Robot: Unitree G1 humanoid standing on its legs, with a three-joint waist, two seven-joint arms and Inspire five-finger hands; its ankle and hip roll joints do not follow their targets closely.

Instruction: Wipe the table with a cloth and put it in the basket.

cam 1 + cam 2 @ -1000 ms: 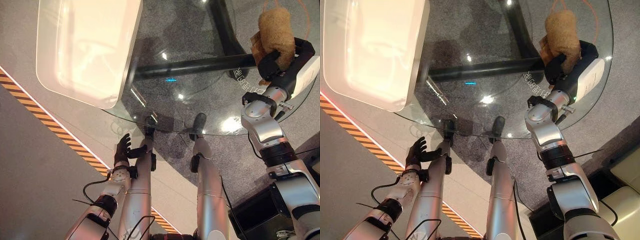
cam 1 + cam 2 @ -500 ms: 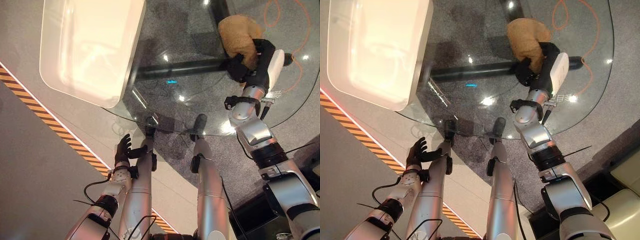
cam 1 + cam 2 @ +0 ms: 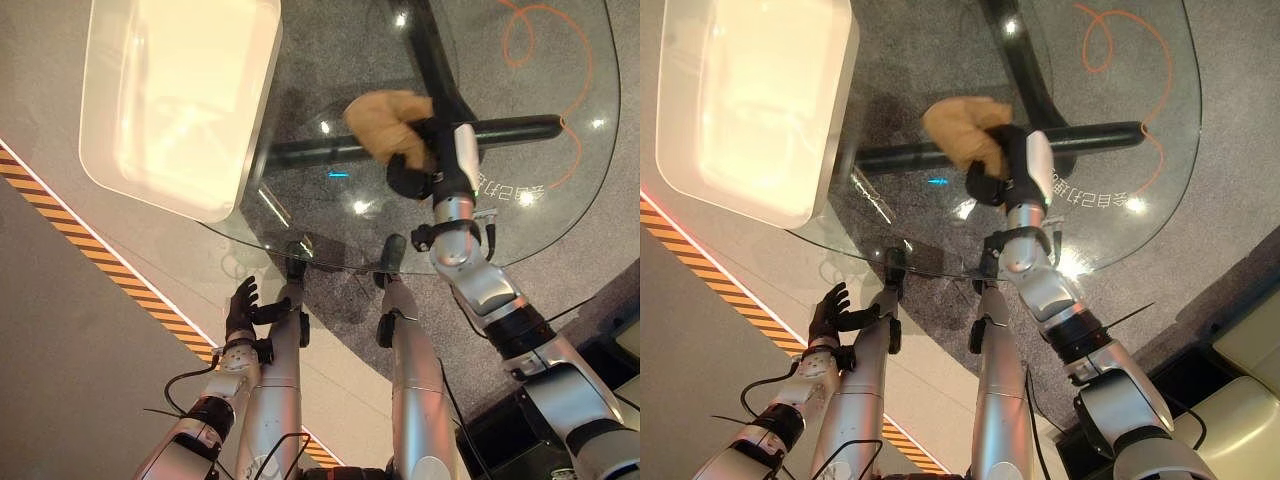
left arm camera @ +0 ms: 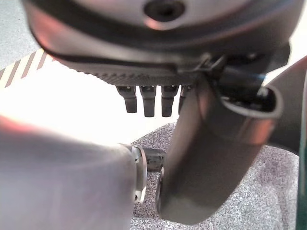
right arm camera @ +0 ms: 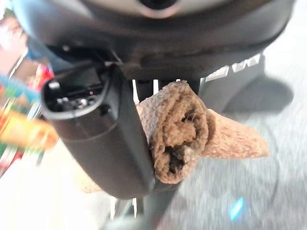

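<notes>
A brown cloth (image 3: 385,118) lies bunched on the round glass table (image 3: 560,165) near its middle. My right hand (image 3: 432,160) is shut on the cloth and holds it against the glass. In the right wrist view the cloth (image 5: 180,129) is a tight roll pinched between thumb (image 5: 110,139) and fingers. A white rectangular basket (image 3: 258,110) stands on the table's left part, about a hand's length from the cloth. My left hand (image 3: 243,305) hangs below the table's near edge, open and holding nothing; its fingers (image 4: 148,103) are straight.
Black base bars (image 3: 510,128) cross under the glass, and an orange line (image 3: 530,30) loops on the table top. A striped orange-black line (image 3: 100,265) runs along the floor at the left. A dark box (image 3: 500,430) sits at the lower right.
My right hand has swept the cloth across the glass from the table's right edge towards its middle, closer to the basket. The left hand has stayed low.
</notes>
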